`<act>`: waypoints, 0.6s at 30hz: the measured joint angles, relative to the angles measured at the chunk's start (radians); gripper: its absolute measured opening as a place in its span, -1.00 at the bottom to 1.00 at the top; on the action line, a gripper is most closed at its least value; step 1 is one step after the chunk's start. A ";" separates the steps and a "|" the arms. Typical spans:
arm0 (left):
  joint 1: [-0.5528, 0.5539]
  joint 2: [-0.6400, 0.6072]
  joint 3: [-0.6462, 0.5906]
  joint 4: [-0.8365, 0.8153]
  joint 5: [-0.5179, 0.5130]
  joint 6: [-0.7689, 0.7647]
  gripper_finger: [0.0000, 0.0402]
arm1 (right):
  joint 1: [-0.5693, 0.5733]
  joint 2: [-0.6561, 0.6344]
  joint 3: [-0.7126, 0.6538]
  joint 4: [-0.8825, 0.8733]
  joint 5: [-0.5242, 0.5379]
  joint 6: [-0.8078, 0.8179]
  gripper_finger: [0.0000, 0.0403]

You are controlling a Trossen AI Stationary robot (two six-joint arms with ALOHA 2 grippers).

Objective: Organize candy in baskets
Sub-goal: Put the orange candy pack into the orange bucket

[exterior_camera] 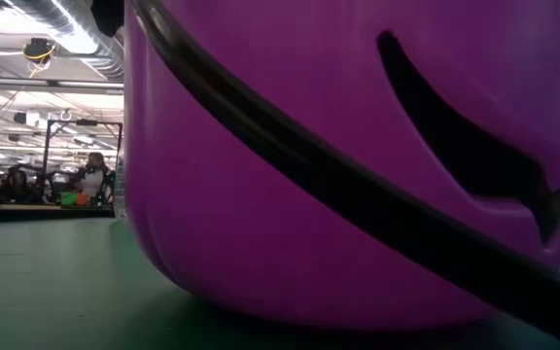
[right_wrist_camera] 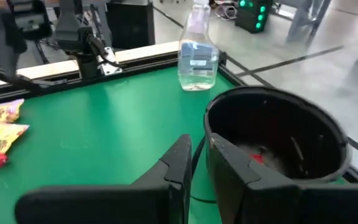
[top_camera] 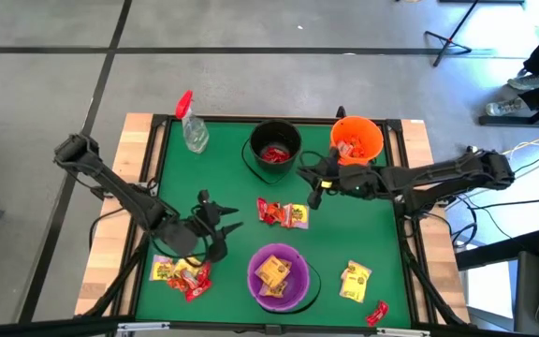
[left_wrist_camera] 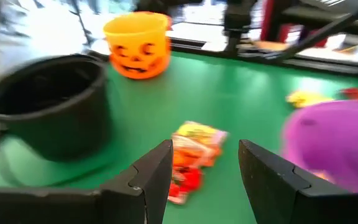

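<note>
Your left gripper (top_camera: pixel 221 227) is over the green table (top_camera: pixel 382 243) with its two fingers partly open and nothing between them. Just ahead of it, toward the middle of the table, lies a small pile of candy (left_wrist_camera: pixel 192 151), some packets yellow and some red. More candy (top_camera: pixel 182 273) lies close behind it, by the table's near edge. The purple bucket (top_camera: pixel 278 275) sits off to its side with yellow packets inside.

Your right gripper (right_wrist_camera: pixel 197 163) is near the rim of the black bucket (right_wrist_camera: pixel 277 144). Its fingers are almost pressed together and they hold nothing. The black bucket has red candy at the bottom. The orange bucket (top_camera: pixel 356 139) sits close behind that gripper and has candy in it too. Two more packets, one yellow (top_camera: pixel 355 280) and one red (top_camera: pixel 376 313), lie far from both grippers, near the table's front corner.

The packets look flat, thin and very light. The wrappers are probably shiny and slippery, so they may slide away when you push on them. Come straight down over one packet, put a finger on each side of its middle, and squeeze softly. Take only one at a time if you can.
</note>
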 joint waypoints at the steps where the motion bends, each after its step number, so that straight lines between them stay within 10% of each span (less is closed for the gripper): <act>1: 0.006 0.019 0.000 0.000 -0.035 0.011 -0.14 | -0.011 0.000 -0.030 0.041 -0.027 -0.001 -0.74; 9: 0.152 0.166 0.000 -0.001 -0.052 0.077 -0.14 | -0.060 0.016 -0.124 0.066 -0.200 -0.038 -0.74; 18: 0.410 0.248 0.000 0.071 0.454 0.171 -0.14 | -0.059 0.135 -0.132 0.050 -0.276 -0.121 -0.71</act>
